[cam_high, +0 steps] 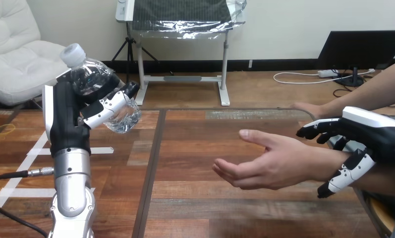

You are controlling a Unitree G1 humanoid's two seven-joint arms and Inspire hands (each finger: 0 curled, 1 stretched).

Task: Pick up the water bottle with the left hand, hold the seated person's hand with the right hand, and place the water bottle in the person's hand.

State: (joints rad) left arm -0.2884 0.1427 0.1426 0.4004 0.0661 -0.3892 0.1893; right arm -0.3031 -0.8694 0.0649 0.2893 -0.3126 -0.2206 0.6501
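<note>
My left hand (69, 116) is raised at the left of the head view, fingers curled round a clear water bottle (102, 94) with a white cap. The bottle is tilted, cap up and to the left, well above the table (185, 198). The person's hand (264, 161) reaches in from the right, thumb up and open over the table, a good gap right of the bottle. My right hand (368, 136) is open around the person's wrist, fingers over the top and thumb (346, 171) under it. A second hand of the person (307, 109) rests on the table behind.
A yellow rubber band (4, 129) lies at the far left of the table. White tape lines (36, 148) cross the table's left part. A dark seam (153, 163) runs down the tabletop between my two arms.
</note>
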